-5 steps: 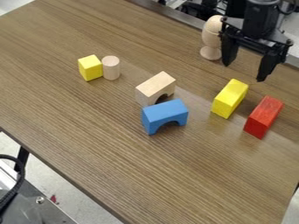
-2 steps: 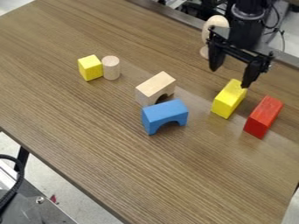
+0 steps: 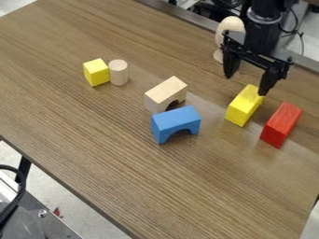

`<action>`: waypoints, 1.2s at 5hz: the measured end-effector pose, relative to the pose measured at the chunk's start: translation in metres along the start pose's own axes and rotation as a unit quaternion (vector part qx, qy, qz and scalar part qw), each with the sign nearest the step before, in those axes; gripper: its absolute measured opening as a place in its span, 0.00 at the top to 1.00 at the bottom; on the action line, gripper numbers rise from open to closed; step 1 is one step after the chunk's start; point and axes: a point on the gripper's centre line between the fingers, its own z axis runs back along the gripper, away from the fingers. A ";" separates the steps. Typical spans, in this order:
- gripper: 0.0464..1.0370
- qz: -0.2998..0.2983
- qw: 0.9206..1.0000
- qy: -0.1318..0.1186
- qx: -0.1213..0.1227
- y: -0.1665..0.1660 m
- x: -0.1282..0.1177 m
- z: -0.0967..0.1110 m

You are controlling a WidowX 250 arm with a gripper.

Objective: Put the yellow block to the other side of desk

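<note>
The gripper (image 3: 246, 85) is open at the upper right, its two fingers spread wide just above and behind the long yellow block (image 3: 244, 106). One fingertip overlaps the block's upper right corner in the view; whether it touches is hard to tell. The long yellow block rests on the desk (image 3: 187, 186), left of a red block. A second, smaller yellow block (image 3: 96, 73) sits at the upper left of the desk, beside a wooden cylinder.
The red block (image 3: 281, 125) lies to the right. Near the middle are a wooden arch (image 3: 165, 94) and a blue arch (image 3: 175, 123). The wooden cylinder (image 3: 118, 72) stands at the upper left. An egg-shaped wooden piece (image 3: 229, 31) on a stand is behind the gripper.
From one second ago the gripper has shifted left, closer over the long yellow block; since the later frame it has barely moved. The blocks have stayed where they were.
</note>
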 end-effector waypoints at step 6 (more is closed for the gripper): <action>0.46 0.020 0.998 0.061 -0.002 -0.009 -0.027 -0.037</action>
